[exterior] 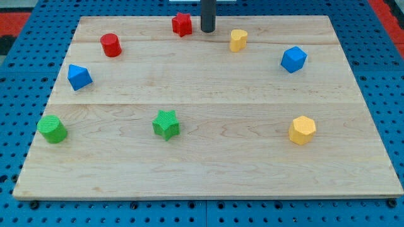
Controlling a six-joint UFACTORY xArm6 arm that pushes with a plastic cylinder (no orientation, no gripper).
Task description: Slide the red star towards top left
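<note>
The red star [182,24] lies near the top edge of the wooden board [208,157], a little left of centre. My tip [207,29] stands just to the star's right, a small gap apart from it. The dark rod rises out of the view's top. A red cylinder [110,45] lies further to the left, below the star's level.
A yellow block [238,40] lies right of my tip. A blue block [293,59] is at the right, a blue block [79,77] at the left. A green cylinder [52,129], a green star [166,124] and a yellow hexagonal block [302,130] lie lower down.
</note>
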